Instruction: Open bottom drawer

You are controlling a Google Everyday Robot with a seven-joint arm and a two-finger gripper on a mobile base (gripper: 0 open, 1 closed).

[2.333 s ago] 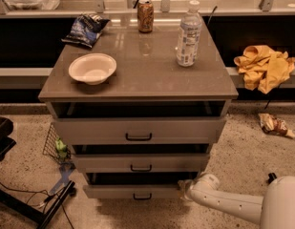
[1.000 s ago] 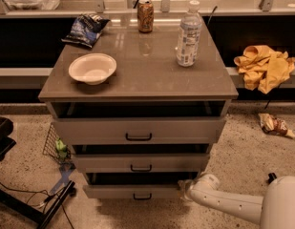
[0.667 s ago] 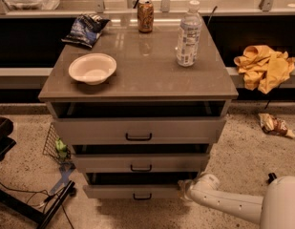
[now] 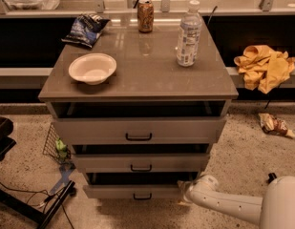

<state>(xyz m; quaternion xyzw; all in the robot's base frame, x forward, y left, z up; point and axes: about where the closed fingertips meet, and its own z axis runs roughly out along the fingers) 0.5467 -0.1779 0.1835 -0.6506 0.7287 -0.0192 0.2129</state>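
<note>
Lowest in the frame we see the white arm (image 4: 223,205) reaching in from the lower right, with its gripper (image 4: 184,191) at the right end of the bottom drawer (image 4: 113,192); it is half open. That drawer sits at lower centre, its front standing slightly out with a dark gap above it, and its small black handle (image 4: 142,196) is apart from the gripper. Around it we see a speckled floor (image 4: 252,161), a wire basket (image 4: 51,144) at left and a wrapper (image 4: 274,125) at right. Above are the middle drawer (image 4: 104,162) and top drawer (image 4: 89,130). On the grey desk (image 4: 147,75) stand a white bowl (image 4: 92,68), a water bottle (image 4: 188,35), a chip bag (image 4: 85,29) and a can (image 4: 145,15). A yellow cloth (image 4: 264,67) lies on the ledge at right.
</note>
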